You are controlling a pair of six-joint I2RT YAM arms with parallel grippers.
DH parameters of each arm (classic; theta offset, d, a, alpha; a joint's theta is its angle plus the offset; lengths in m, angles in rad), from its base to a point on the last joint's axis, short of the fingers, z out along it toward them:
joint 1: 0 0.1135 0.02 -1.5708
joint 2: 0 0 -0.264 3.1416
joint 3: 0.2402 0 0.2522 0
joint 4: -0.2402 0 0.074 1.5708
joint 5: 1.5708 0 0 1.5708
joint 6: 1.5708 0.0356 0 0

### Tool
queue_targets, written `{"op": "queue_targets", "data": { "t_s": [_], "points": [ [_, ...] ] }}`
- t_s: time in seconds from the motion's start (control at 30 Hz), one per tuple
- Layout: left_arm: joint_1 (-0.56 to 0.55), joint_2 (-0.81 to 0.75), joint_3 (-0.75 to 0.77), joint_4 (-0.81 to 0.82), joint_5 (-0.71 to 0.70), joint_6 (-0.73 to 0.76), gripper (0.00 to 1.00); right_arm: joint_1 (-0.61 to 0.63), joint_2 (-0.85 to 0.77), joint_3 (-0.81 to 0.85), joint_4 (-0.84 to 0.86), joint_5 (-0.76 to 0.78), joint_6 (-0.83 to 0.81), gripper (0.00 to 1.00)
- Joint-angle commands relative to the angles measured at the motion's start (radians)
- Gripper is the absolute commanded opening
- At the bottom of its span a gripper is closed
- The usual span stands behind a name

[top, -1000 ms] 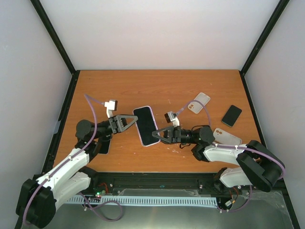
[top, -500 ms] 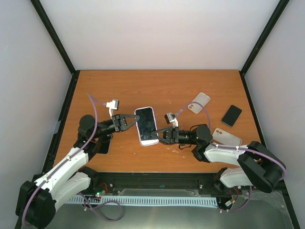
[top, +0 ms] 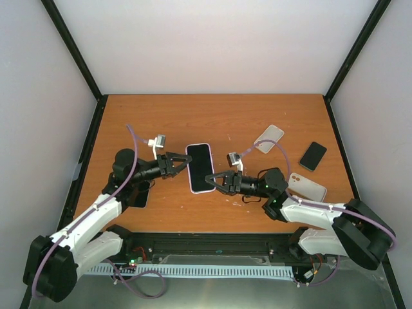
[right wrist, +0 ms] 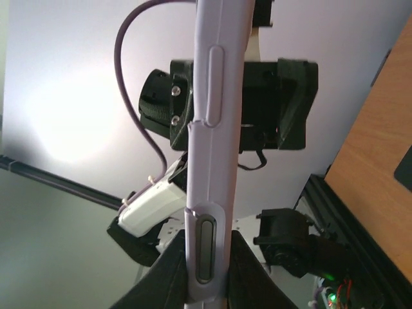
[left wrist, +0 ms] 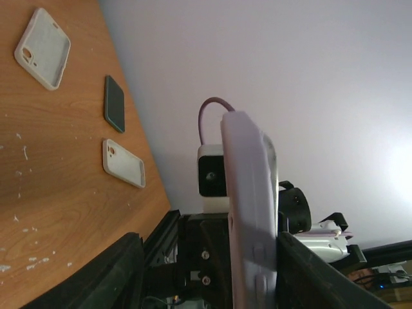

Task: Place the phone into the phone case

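Over the middle of the orange-brown wooden table [top: 212, 116], closed in by pale walls [top: 212, 45], the phone [top: 201, 166] is held screen-up, clear of the wood, in a lilac case [right wrist: 212, 96]. At its near right edge the right gripper [top: 210, 181] is clamped on it. The left gripper [top: 185, 163] straddles its left edge with jaws apart, one finger against the case, the other clear.
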Motion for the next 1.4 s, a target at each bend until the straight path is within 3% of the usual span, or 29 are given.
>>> {"op": "queue_targets", "data": {
  "t_s": [0.0, 0.17, 0.4, 0.6, 1.0, 1.23, 1.27, 1.37],
  "points": [
    [0.003, 0.003, 0.006, -0.021, 0.064, 0.010, 0.57, 0.009, -0.098, 0.049, -0.090, 0.141, -0.110, 0.12],
    [0.002, -0.002, -0.027, 0.040, 0.129, -0.006, 0.66, 0.008, -0.168, 0.097, -0.303, 0.239, -0.203, 0.12],
    [0.000, 0.036, -0.035, 0.131, 0.200, -0.020, 0.66, 0.009, -0.146, 0.124, -0.318, 0.268, -0.200, 0.12],
    [-0.006, 0.069, -0.007, 0.099, 0.225, 0.022, 0.62, 0.009, -0.115, 0.125, -0.305, 0.281, -0.190, 0.11],
    [-0.006, 0.115, 0.085, -0.147, 0.182, 0.173, 0.01, 0.009, -0.083, 0.116, -0.343, 0.286, -0.189, 0.14],
    [-0.005, 0.133, 0.102, -0.177, 0.167, 0.186, 0.01, 0.008, -0.104, 0.113, -0.427, 0.295, -0.233, 0.13],
    [-0.006, 0.130, 0.104, -0.173, 0.166, 0.187, 0.04, 0.009, -0.109, 0.114, -0.435, 0.291, -0.243, 0.13],
    [-0.006, 0.110, 0.108, -0.170, 0.151, 0.197, 0.31, 0.009, -0.135, 0.117, -0.483, 0.264, -0.303, 0.12]
  ]
}}
